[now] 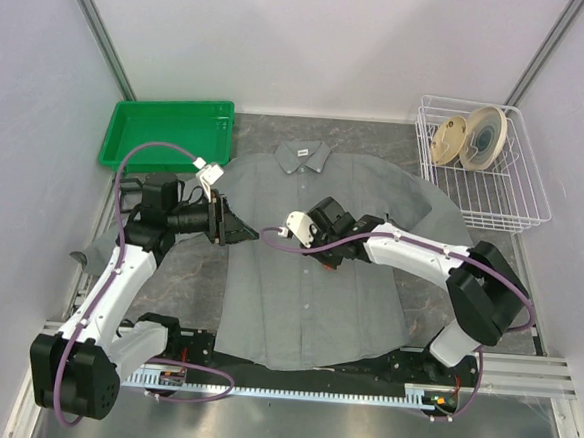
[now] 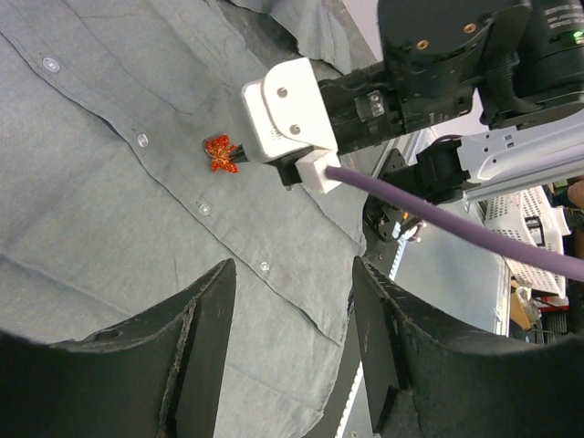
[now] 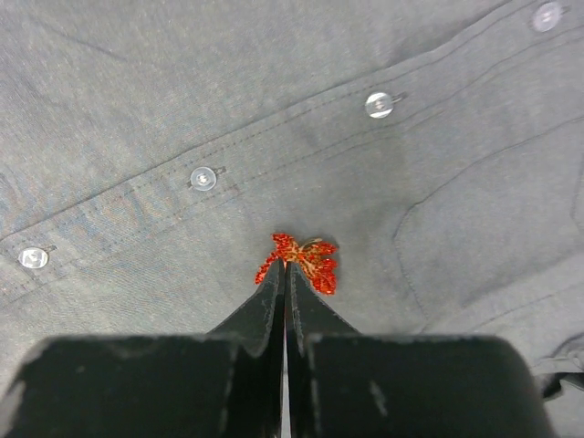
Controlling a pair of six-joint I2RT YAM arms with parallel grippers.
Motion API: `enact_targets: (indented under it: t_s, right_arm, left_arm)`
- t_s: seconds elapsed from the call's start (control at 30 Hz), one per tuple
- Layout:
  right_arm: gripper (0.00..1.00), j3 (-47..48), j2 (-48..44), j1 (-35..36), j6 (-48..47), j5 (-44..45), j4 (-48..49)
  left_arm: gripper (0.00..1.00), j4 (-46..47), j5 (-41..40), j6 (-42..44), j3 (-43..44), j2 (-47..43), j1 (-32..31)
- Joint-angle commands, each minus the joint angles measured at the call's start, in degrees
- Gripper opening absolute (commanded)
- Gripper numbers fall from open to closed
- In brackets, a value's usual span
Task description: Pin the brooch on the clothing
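While the right claw (image 3: 285, 274) pinches shut on the single orange-red brooch (image 3: 306, 255) at its very tips, that brooch lies against the one grey shirt (image 3: 137, 91) — four buttons (image 3: 203, 178) run in a row just beyond the tips. The left claw (image 2: 292, 274) hangs open over the shirt, whose one white neck label (image 1: 301, 151) is too small to read.

The clothing (image 3: 137, 91) is showing as matt grey woven cloth, finely textured. Along the clothing's front, the buttons (image 3: 203, 178) are gleaming like clear glossy plastic. On the clothing, the brooch (image 3: 306, 260) is glittering orange-red, rough and grainy. The right tool (image 3: 286, 272) is looking matt black and faintly scuffed.
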Motion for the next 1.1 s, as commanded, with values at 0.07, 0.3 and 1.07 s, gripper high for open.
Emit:
enact_targets:
  t_s: [0.07,0.3,1.07]
  right_arm:
    - [0.02,1.2,-4.7,-0.1,-2.5,1.8,0.0]
    - [0.64,-6.8,-9.0,3.1,-5.8,8.6,7.3]
    - [0.56,-26.6,-12.7,11.8,-18.3,21.0,31.1]
  left_arm:
    - [0.60,0.8,1.0,2.4,1.9,0.2,0.5]
    - [0.62,2.7,-0.3,0.3,0.9,-0.6,1.0]
    - [0.61,3.3,-0.9,-0.6,0.4,0.7,1.1]
